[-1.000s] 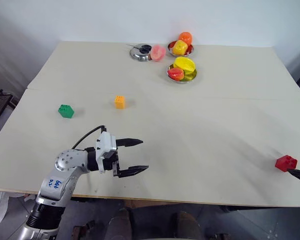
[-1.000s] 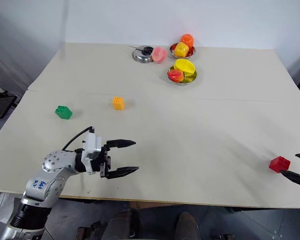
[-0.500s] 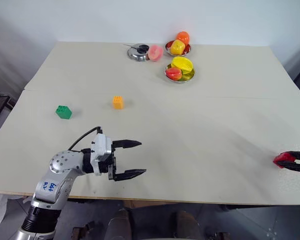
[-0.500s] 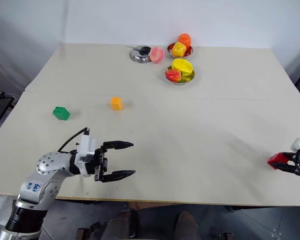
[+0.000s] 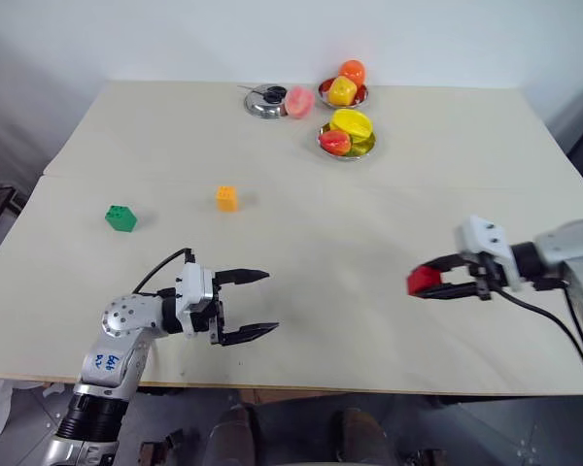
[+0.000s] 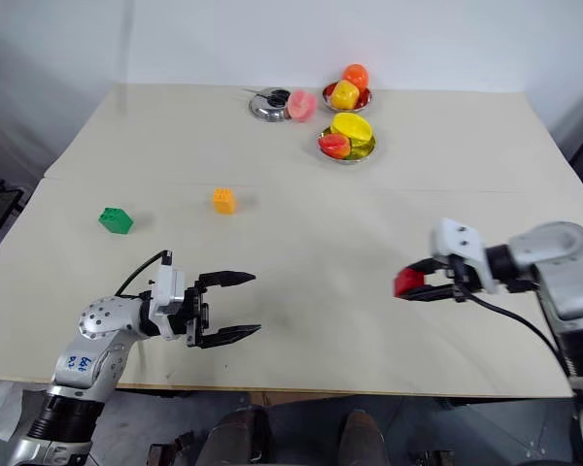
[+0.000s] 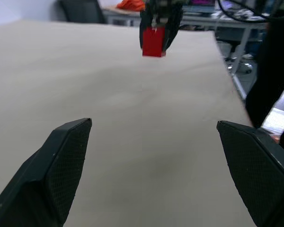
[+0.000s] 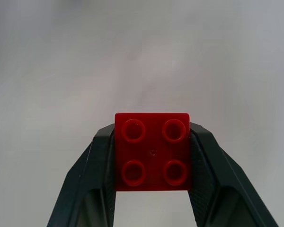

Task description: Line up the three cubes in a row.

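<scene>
**Red cube held above the table; green and orange-yellow cubes sit on the left**

The right gripper (image 5: 437, 283) is clamped on the red cube (image 5: 423, 281), its two black fingers pressing the cube's opposite sides. In the right wrist view the cube's four studs face the camera and the fingers (image 8: 97, 161) hug it on both flanks. The cube hangs clear of the beige table (image 5: 369, 204), right of centre, with the arm reaching in from the robot's right side. In the left wrist view the same cube shows across the tabletop, gripped from above and lifted off the surface.

The left gripper (image 5: 257, 305) hovers near the front edge on the robot's left, pointing toward the right side, its fingers spread wide apart with nothing between them. A black cable loops over its wrist.

The green cube (image 5: 120, 217) rests on the table far to the left, beyond the left gripper. The orange-yellow cube (image 5: 227, 198) sits to the right of it, a little farther back, and well apart from it. Both stand free, well away from the red cube.

At the far edge are three steel bowls: one (image 5: 263, 104) with a pink toy fruit (image 5: 299, 101) just beside it, one holding an orange and a yellow fruit (image 5: 343, 89), and one (image 5: 347, 148) holding a yellow and a red fruit.
</scene>
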Available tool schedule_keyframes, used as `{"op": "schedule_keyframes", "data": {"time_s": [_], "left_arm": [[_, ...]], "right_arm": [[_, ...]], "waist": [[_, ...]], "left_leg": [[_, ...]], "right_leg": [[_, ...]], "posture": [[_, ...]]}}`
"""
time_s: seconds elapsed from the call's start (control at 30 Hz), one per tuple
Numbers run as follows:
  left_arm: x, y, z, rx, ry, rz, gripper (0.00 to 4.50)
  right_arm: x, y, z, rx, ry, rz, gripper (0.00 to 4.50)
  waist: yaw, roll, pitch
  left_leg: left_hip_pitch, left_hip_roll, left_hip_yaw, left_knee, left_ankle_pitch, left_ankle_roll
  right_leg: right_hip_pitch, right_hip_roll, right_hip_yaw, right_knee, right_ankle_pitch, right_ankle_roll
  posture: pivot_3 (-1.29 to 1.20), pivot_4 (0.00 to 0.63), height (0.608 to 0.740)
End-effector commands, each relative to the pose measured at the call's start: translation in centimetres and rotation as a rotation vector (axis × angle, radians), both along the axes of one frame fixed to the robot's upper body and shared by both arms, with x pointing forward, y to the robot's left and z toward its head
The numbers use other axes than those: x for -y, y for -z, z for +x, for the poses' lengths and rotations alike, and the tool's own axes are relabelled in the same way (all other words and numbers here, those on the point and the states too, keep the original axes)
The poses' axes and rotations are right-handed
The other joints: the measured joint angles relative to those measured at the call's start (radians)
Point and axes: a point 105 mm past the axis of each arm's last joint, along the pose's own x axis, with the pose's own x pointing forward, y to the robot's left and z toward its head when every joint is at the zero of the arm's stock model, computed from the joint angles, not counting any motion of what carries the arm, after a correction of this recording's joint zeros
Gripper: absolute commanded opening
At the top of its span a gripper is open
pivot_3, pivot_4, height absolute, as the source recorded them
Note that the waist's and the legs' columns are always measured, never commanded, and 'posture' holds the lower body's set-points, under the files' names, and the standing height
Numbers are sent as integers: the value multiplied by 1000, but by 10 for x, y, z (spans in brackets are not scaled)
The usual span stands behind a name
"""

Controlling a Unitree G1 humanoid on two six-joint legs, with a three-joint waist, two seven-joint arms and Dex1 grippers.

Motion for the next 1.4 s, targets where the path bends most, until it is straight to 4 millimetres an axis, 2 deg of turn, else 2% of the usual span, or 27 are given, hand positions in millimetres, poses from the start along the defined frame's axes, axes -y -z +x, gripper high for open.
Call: {"op": "schedule_keyframes", "data": {"time_s": [0.03,0.13,0.23,0.5,0.7,0.87,0.97,1.0,1.07,1.13,1.27,1.4], "left_arm": [[-13,2,1,13,-40,21,4500],[-19,4,2,7,-57,33,4500],[-22,6,2,6,-75,38,4500],[-23,12,-1,-13,-90,33,4500],[-27,10,1,-5,-104,37,4500],[-30,10,2,2,-115,42,4500],[-32,10,1,3,-118,44,4500],[-33,10,1,6,-126,47,4500],[-53,6,2,0,-219,33,4500],[-76,5,2,-1,-334,29,4500],[-126,4,-6,34,-632,-16,4500],[-184,0,-25,69,-995,-121,4500]], "right_arm": [[-16,0,5,-3,-37,-51,1503],[-20,5,16,15,-61,-110,1503],[-12,14,28,57,-101,-213,1503],[-6,18,64,121,-98,-256,1503],[-13,15,74,140,-97,-224,1503],[-15,16,72,188,-149,-221,3156],[-13,10,73,206,-145,-201,4248],[-12,2,71,226,-159,-183,4476],[-9,-27,54,283,-225,-37,4476],[-7,-45,42,330,-249,102,4476],[6,-45,26,373,-162,283,4476],[13,-44,12,448,-23,524,4476]], "waist": [[8,0,0],[12,0,0],[15,0,0],[-9,0,0],[-19,0,0],[-31,0,0],[-31,0,1],[-31,0,0],[-31,1,2],[-31,1,3],[-30,-2,2],[-30,-3,3]], "left_leg": [[0,0,0,0,-1,0],[-3,0,1,1,-2,0],[-5,0,1,1,-2,0],[-5,0,3,0,-2,0],[-4,1,3,1,-1,0],[-4,1,3,0,-1,0],[-4,1,3,0,-1,0],[-4,1,3,0,-1,0],[-4,1,3,0,-1,0],[-4,1,3,-1,-1,0],[-2,1,3,-3,-2,0],[-1,2,4,-1,-4,0]], "right_leg": [[0,0,0,0,0,0],[-3,0,0,0,0,0],[-5,0,0,0,0,0],[-6,0,0,0,0,0],[-6,0,0,2,0,0],[-6,0,1,2,0,0],[-6,0,1,2,0,0],[-6,0,1,2,0,0],[-6,0,1,2,0,0],[-6,0,1,1,0,0],[-4,0,0,-1,0,0],[-3,0,0,0,0,0]], "posture": [[0,150,740],[0,150,740],[0,150,740],[0,150,740],[0,150,740],[0,150,740],[0,150,740],[0,150,740],[0,150,740],[0,150,740],[0,150,740],[0,150,740]]}}
